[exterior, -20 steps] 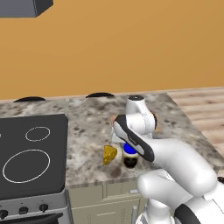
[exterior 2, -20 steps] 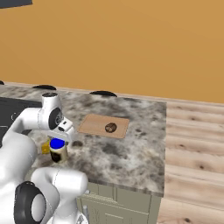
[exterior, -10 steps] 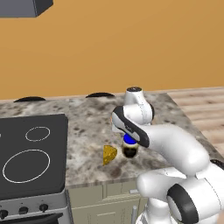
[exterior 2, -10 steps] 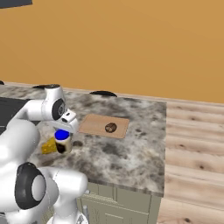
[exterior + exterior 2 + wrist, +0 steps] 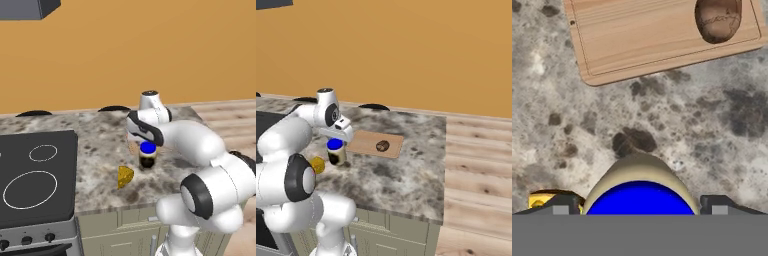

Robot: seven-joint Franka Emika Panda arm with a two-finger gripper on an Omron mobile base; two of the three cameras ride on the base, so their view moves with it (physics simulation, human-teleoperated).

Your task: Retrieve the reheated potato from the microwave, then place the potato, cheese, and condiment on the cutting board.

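Hand view puts the small dark condiment jar with its round blue lid (image 5: 639, 199) at your six o'clock, held between the two-finger gripper (image 5: 640, 204)'s jaws, standing upright.

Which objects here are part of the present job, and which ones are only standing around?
Part of the job:
- potato, already on the cutting board
- condiment, held by the end effector
- cheese, on the counter

Only standing around:
- stovetop
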